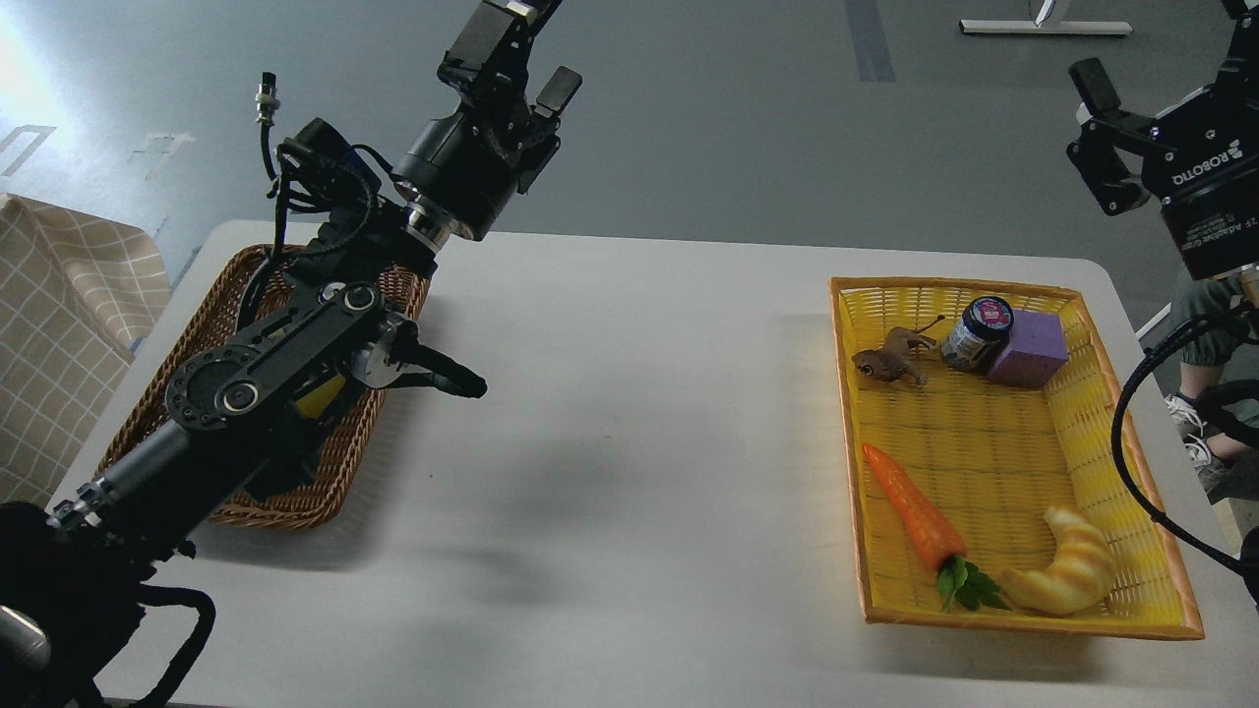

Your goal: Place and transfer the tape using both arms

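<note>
The tape [317, 398] lies in the brown wicker basket [346, 462] at the table's left; only a yellow sliver of it shows behind my left forearm. My left gripper [523, 54] is raised high above the basket's far right corner, pointing up and away, open and empty. My right gripper [1090, 138] hangs at the upper right, above and beyond the yellow basket [848, 413], with its fingers apart and nothing between them.
The yellow basket holds a carrot [913, 511], a croissant [1067, 575], a purple block [1031, 349], a dark jar [979, 334] and a brown toy animal [890, 361]. A checked cloth [59, 334] lies at the left edge. A person's legs show at the right edge.
</note>
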